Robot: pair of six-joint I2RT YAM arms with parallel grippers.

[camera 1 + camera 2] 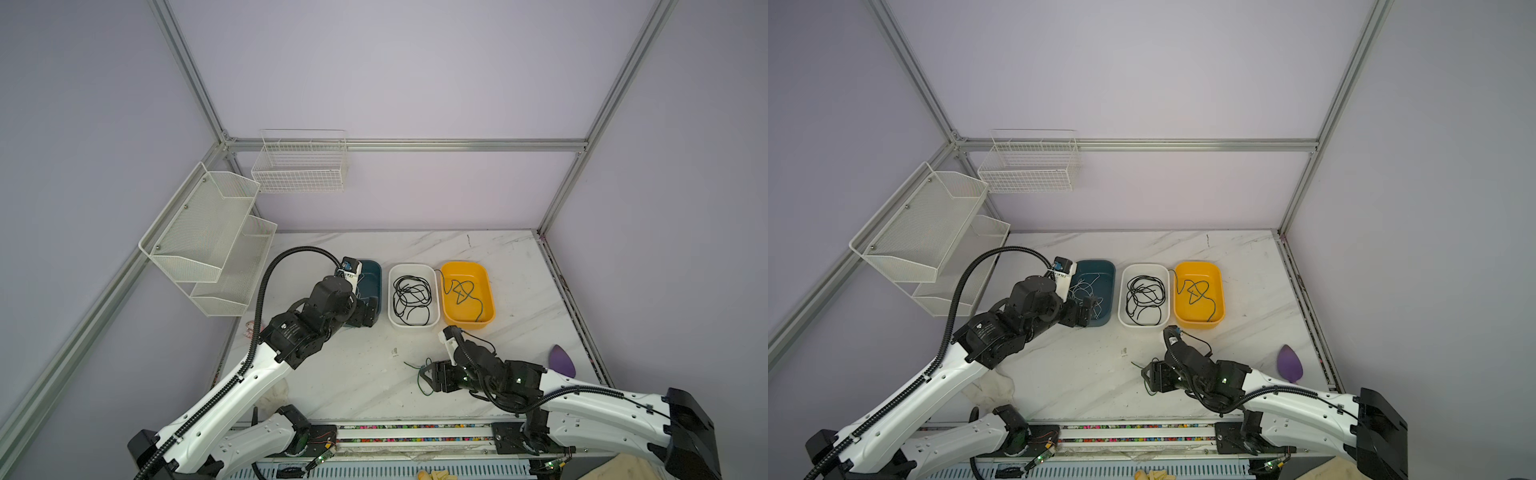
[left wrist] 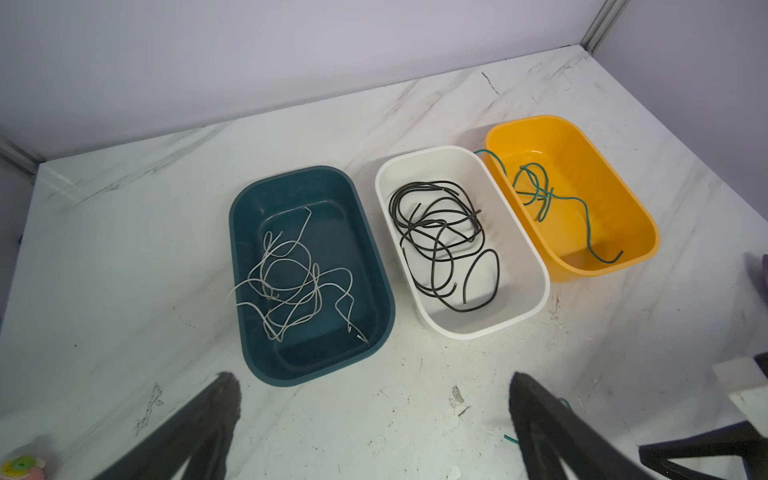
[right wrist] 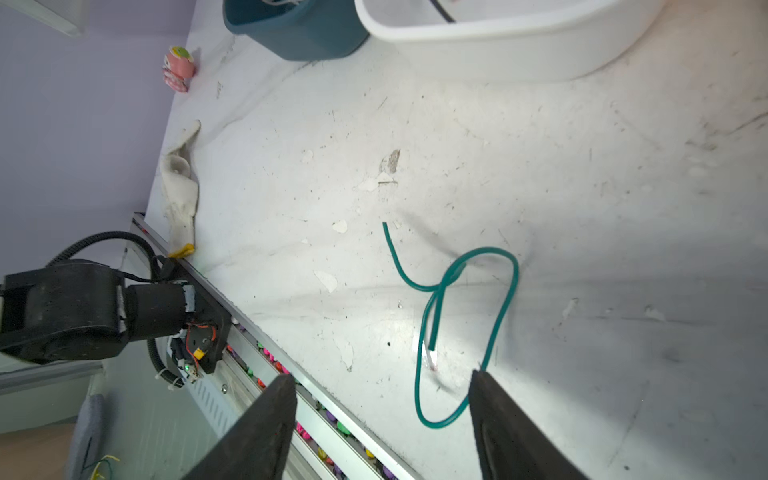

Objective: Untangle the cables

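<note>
— Anything held?
— No. The left pincer (image 2: 372,378) gapes wide, empty, at the teal tub's (image 2: 249,232) near end, left of the white tub (image 2: 523,282). The right pincer (image 3: 382,374), partly open, grips nothing, nearer the robot than the white tub; a loose green cable (image 3: 441,286) loops on the bench (image 3: 582,208) at its tips.
— And elsewhere?
— The white tub holds black cables (image 2: 436,224), the teal tub white cables (image 2: 307,286), the yellow tub (image 2: 615,199) on its right a second green cable (image 2: 540,195).
</note>
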